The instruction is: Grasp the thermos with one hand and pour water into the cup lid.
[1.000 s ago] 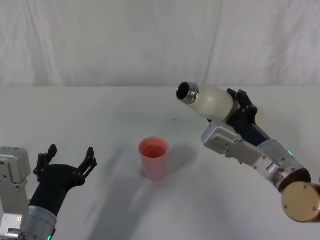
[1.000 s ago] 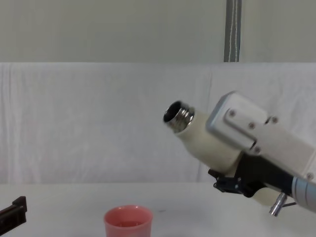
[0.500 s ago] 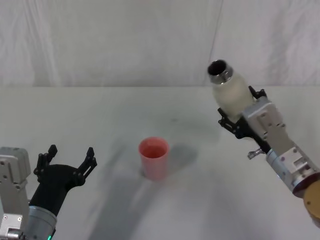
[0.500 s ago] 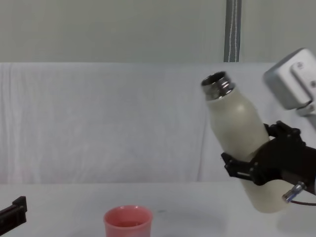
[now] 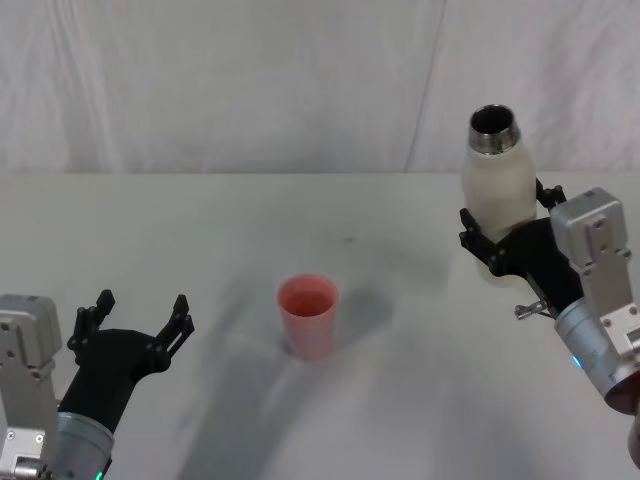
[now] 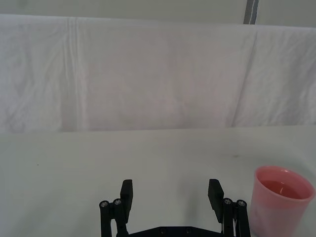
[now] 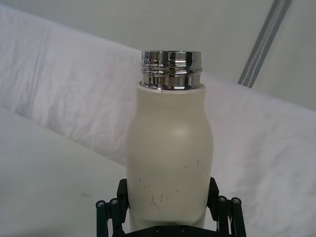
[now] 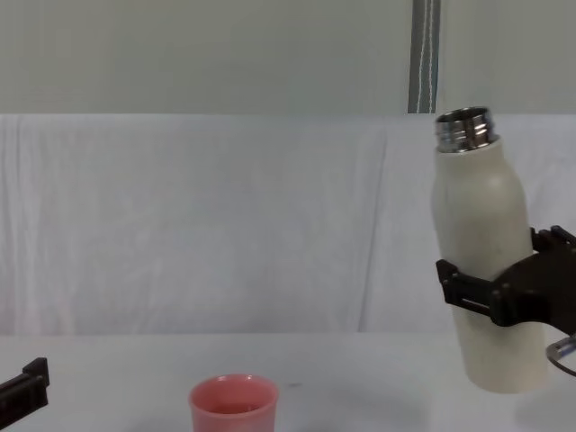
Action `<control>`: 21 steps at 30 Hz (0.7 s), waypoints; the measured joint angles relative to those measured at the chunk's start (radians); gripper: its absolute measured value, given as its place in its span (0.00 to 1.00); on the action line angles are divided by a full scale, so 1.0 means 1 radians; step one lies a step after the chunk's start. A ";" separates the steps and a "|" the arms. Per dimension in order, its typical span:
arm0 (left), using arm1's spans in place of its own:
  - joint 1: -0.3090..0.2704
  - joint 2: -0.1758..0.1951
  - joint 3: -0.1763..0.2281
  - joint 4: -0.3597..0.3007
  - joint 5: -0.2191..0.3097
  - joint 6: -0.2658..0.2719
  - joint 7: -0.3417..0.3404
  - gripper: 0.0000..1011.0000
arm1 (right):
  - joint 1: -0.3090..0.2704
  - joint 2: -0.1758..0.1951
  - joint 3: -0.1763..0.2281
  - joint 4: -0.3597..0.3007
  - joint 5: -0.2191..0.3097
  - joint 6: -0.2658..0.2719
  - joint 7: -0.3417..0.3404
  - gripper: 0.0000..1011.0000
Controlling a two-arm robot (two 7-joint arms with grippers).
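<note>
The cream-white thermos (image 5: 497,205) (image 8: 481,261) (image 7: 169,155) stands nearly upright in the air at the right, steel neck open on top. My right gripper (image 5: 505,245) (image 8: 504,292) (image 7: 168,217) is shut around its lower body, holding it above the table. The pink cup lid (image 5: 308,316) (image 8: 233,405) (image 6: 279,200) rests on the table's middle, well left of the thermos, with liquid inside. My left gripper (image 5: 135,322) (image 6: 170,195) hovers open near the front left, a short way from the cup lid, with nothing between its fingers.
A white cloth-covered table (image 5: 330,215) spreads under everything, with a white draped backdrop (image 8: 198,216) behind. A grey pole (image 8: 423,56) rises behind the backdrop.
My right gripper has swung the thermos from tilted toward the cup lid back to nearly upright, and carried it to the right. The left arm has stayed still.
</note>
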 joint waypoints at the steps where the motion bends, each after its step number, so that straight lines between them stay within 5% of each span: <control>1: 0.000 0.000 0.000 0.000 0.000 0.000 0.000 0.99 | -0.006 -0.002 0.007 0.000 0.015 -0.009 0.000 0.94; 21: 0.000 0.000 0.000 0.000 0.000 0.000 0.000 0.99 | -0.050 -0.023 0.073 0.010 0.127 -0.028 -0.007 0.94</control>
